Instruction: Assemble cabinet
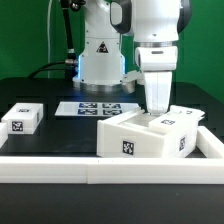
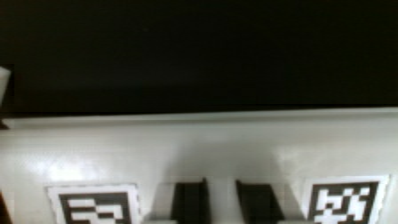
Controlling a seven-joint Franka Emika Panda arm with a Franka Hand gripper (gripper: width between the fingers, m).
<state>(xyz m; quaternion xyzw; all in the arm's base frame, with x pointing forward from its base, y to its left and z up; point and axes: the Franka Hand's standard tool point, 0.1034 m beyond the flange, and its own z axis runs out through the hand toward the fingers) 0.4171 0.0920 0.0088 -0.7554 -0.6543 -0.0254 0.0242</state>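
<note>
The white cabinet body (image 1: 150,138) lies at the exterior view's right, with marker tags on its front and top. My gripper (image 1: 160,112) comes straight down behind it, and the fingertips are hidden against the white plastic. In the wrist view a separate white panel fills the lower half, with a tag on each side. My gripper (image 2: 217,205) shows as two dark fingers (image 2: 187,203) standing close on either side of a thin white edge of this panel. A small white panel (image 1: 21,118) with a tag lies apart at the exterior view's left.
The marker board (image 1: 100,107) lies flat behind the cabinet, in front of the arm's base (image 1: 100,60). A raised white rim (image 1: 60,160) runs along the front and right side of the black table.
</note>
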